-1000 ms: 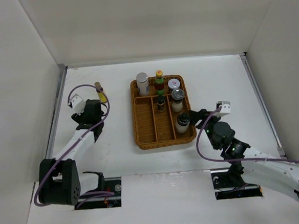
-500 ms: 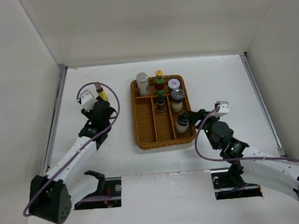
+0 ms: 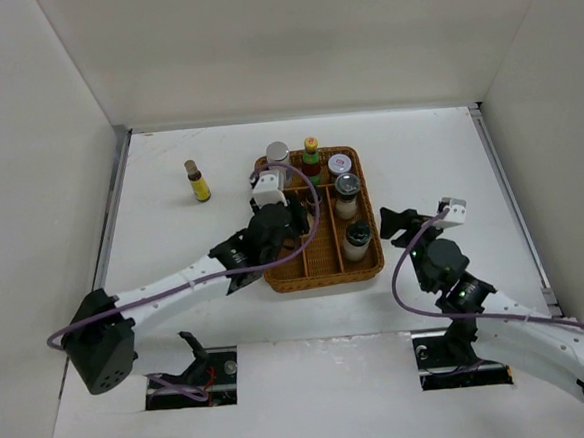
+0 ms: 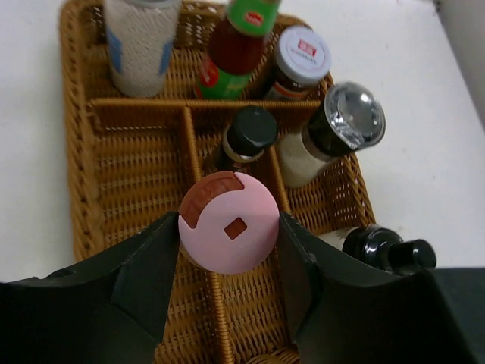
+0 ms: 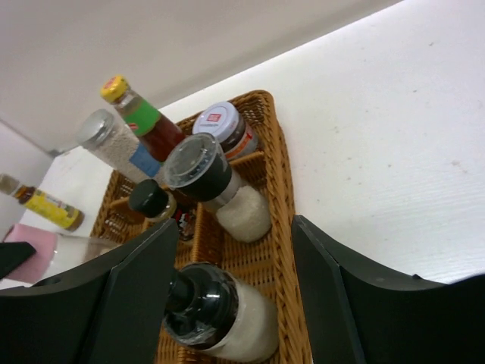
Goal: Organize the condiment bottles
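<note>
The left fingers (image 4: 144, 265) are clamped on the pink-capped bottle (image 4: 227, 222), above the middle of the woven basket (image 4: 73, 159). The right fingers (image 5: 136, 296) are apart and empty, just right of the basket. The yellow bottle (image 3: 198, 182) stands on the worktop (image 3: 173, 237), left of it

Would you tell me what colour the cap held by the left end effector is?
The cap is pink with a reddish-brown flap; clearest in left wrist view.

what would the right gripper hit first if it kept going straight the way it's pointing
Most likely the clear-lidded shaker in the basket, which sits centred ahead of the open right gripper. How far off is hard to tell.
</note>
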You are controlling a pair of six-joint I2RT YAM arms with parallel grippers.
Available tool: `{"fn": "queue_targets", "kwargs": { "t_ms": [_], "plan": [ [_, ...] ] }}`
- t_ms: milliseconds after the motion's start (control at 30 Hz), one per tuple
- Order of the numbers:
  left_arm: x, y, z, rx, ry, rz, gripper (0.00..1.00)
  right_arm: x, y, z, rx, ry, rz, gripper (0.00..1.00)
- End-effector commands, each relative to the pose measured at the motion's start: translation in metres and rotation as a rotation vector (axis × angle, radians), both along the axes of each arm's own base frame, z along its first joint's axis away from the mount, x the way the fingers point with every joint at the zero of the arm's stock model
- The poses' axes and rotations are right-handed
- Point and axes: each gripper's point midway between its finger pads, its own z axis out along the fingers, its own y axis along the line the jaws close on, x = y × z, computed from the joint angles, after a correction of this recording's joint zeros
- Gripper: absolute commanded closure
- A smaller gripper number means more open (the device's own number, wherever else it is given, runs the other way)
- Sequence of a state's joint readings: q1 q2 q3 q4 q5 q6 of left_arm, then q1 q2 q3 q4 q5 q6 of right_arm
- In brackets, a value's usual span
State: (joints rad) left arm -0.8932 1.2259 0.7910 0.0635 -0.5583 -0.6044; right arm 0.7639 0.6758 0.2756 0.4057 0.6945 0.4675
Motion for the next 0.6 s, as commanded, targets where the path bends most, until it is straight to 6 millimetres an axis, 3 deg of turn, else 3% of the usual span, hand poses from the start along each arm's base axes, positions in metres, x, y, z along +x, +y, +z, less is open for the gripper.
{"fn": "queue_targets", "kwargs": {
  "t_ms": [0,233,567],
  "plan": [
    [0.006,-0.033,0.034,-0.112,-0.088,-0.081,0.76,0.004,-0.004,-0.003,-0.007,0.002,-0.033,0.32],
    [0.008,-0.064,0.022,-0.111,-0.100,-0.141,0.76,0.007,-0.002,-0.008,-0.022,0.015,-0.035,0.32],
    [0.019,-0.065,-0.042,0.047,-0.026,-0.092,0.76,0.007,-0.002,-0.009,-0.024,0.017,-0.032,0.31]
  ]
}}
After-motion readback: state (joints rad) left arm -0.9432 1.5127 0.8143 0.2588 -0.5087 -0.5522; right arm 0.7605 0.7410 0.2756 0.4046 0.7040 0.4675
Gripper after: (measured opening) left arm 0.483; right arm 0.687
